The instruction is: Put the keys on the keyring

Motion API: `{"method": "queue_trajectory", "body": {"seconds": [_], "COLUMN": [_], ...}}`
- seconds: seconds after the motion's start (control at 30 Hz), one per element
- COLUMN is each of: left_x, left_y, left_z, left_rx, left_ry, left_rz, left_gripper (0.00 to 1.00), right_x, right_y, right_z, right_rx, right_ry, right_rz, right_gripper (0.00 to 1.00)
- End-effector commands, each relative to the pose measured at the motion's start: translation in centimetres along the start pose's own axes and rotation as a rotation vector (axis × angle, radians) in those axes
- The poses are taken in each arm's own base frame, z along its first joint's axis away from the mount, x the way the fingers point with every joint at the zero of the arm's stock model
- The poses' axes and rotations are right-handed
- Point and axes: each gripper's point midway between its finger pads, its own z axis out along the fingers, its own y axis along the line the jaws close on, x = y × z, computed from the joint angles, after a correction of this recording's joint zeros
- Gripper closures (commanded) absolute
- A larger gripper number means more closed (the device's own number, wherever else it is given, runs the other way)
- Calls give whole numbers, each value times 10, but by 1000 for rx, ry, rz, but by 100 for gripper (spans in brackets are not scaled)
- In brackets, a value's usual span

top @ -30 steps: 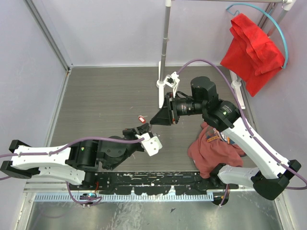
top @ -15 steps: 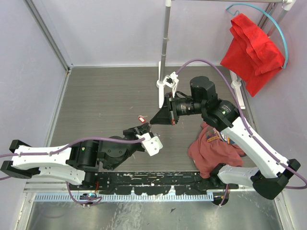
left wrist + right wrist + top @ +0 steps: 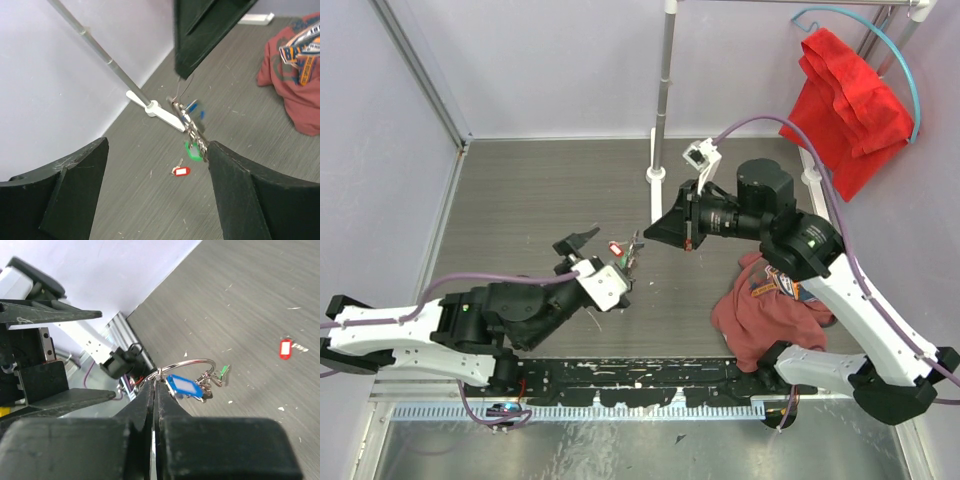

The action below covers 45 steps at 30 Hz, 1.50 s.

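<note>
Over grey table [image 3: 520, 190], keyring [image 3: 189, 361] with keys [image 3: 184, 386] in right gripper [image 3: 155, 384].

From above, we find the thin silver wire keyring [image 3: 634, 250] too small to trace. In the left wrist view its blue- and green-tagged keys [image 3: 195, 132] blur, and the crumpled maroon shirt [image 3: 295, 85] runs off the right edge.
</note>
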Motion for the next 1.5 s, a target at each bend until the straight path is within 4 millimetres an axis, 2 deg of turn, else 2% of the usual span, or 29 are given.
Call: {"method": "queue_trajectory", "body": {"seconds": [0.0,0.07,0.13,0.23,0.4,0.5,0.6,0.73,0.83,0.9,0.97,1.0,1.1,1.17,1.23,1.33,1.47], "left_x": [-1,5,10,24,71,94,107,117,124,127,132,135,143,149,157,170,184], "left_y": [17,16,17,22,37,42,42,42,43,44,44,44,40,37,33,34,35], "left_z": [-6,-8,-9,-7,11,21,29,29,27,25,25,25,27,29,33,39,42], "left_rx": [-80,-86,-105,-143,-148,-142,-130,-140,-137,-142,-144,-144,-133,-123,-110,-108,-91], "left_ry": [-20,-13,-10,16,155,210,256,300,327,332,345,355,382,398,417,440,464], "left_rz": [-132,-164,-198,-229,-385,-479,-511,-520,-543,-557,-564,-567,-575,-586,-608,-677,-747], "left_gripper": [13,13,13,0,2,2,2,2,2,2,2,2,2,2,2,2,2], "right_x": [-39,-35,-24,-4,34,64,90,108,120,127,122,117,99,89,91,107,132], "right_y": [6,-5,-26,-52,-75,-91,-106,-123,-126,-126,-129,-132,-149,-158,-168,-177,-178], "right_z": [-20,-18,-18,-23,-41,-41,-21,24,61,84,98,101,91,72,55,36,25], "right_rx": [72,129,231,356,498,548,533,457,356,289,257,259,369,451,522,574,569], "right_ry": [-170,-149,-101,-23,155,283,387,427,458,452,401,367,246,173,140,137,210], "right_rz": [-4,10,15,23,42,64,84,102,106,110,99,82,33,8,-1,-1,-8], "right_gripper": [99,99,99,99,99,99,99,99,99,87,63,55,37,31,27,28,44]}}
